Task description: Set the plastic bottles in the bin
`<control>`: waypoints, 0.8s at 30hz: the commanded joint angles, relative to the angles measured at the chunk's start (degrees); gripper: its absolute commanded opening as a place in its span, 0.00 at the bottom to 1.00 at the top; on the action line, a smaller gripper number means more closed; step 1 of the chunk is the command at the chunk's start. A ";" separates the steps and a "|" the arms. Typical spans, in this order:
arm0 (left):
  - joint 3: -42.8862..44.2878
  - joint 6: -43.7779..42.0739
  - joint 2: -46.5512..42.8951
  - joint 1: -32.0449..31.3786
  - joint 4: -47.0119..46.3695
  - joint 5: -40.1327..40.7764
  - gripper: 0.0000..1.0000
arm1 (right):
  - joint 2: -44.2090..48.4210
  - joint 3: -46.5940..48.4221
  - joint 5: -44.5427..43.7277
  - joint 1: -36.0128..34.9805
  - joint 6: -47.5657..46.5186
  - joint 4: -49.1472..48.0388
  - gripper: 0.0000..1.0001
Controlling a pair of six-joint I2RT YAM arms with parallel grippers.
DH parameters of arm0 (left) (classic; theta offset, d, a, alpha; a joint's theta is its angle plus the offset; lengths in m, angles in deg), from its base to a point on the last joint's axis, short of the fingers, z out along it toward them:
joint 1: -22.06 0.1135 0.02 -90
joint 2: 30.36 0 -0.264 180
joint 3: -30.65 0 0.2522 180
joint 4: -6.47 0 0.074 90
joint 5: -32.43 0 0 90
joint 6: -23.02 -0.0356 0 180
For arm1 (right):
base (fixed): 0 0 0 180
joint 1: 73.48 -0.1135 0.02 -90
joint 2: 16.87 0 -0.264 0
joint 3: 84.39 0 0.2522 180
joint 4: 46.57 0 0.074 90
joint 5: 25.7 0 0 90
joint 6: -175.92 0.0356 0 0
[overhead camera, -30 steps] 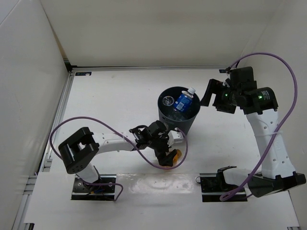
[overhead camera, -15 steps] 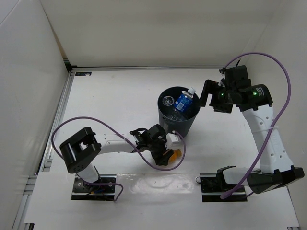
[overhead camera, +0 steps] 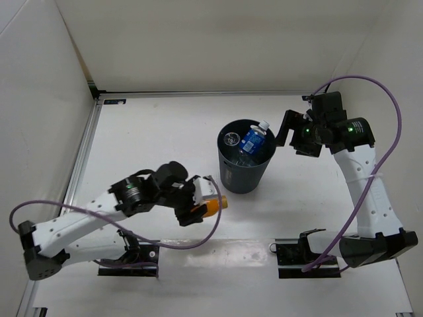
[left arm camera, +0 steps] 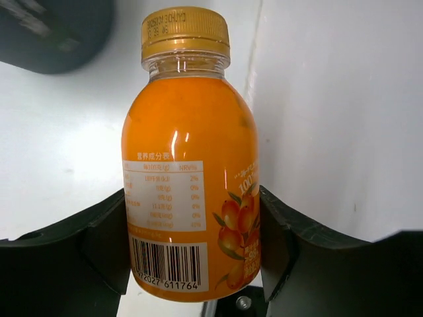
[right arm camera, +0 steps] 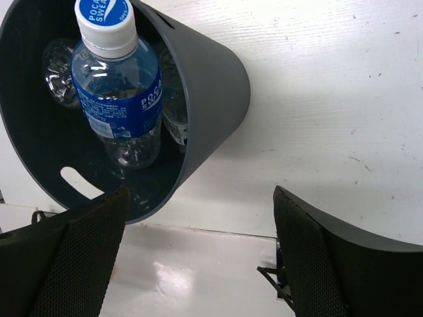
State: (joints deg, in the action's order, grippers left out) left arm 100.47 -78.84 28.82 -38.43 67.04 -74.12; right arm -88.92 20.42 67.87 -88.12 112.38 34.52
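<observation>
The short orange bottle (left arm camera: 188,191) with a yellow cap is held between the fingers of my left gripper (left arm camera: 192,247), which is shut on it. In the top view the left gripper (overhead camera: 197,206) holds the orange bottle (overhead camera: 213,205) just left and in front of the dark bin (overhead camera: 246,173). The bin (right arm camera: 211,79) holds a blue-labelled bottle (right arm camera: 119,92), a clear bottle (right arm camera: 58,66) and another labelled bottle (right arm camera: 173,115). My right gripper (overhead camera: 289,131) is open and empty, hovering just right of the bin's rim.
White walls enclose the table at the back and on both sides. Purple cables loop from both arms. The arm base mounts (overhead camera: 305,254) sit at the near edge. The bin's dark wall shows at the top left of the left wrist view (left arm camera: 53,33).
My left arm has lifted and drawn back to the left with the orange bottle in its grip, from beside the bin's near side. The right gripper stayed about where it was.
</observation>
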 commanded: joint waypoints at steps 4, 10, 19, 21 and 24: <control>11.86 -7.82 -0.57 0.46 0.96 9.94 0.25 | 2.09 -0.43 -0.58 -0.22 0.35 -2.55 0.90; 31.38 -10.74 20.92 8.26 -4.53 2.07 0.22 | 1.82 1.24 -1.98 -1.36 -0.18 -2.55 0.90; 35.62 -5.45 31.17 14.52 -15.52 -7.52 0.27 | 4.72 1.77 -6.91 -1.80 -1.85 -0.88 0.90; 35.79 -5.46 32.40 14.96 -15.08 -7.87 0.33 | 5.16 1.68 -8.05 -2.07 -1.85 -0.45 0.90; 35.88 -5.02 33.46 15.31 -15.34 -8.05 0.56 | 5.78 1.68 -9.11 -2.07 -2.11 -0.45 0.90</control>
State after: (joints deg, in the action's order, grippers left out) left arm 134.56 -84.76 63.27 -23.48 53.93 -79.32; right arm -84.40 20.33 61.51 -89.82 111.22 33.71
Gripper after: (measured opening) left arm 0.730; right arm 0.904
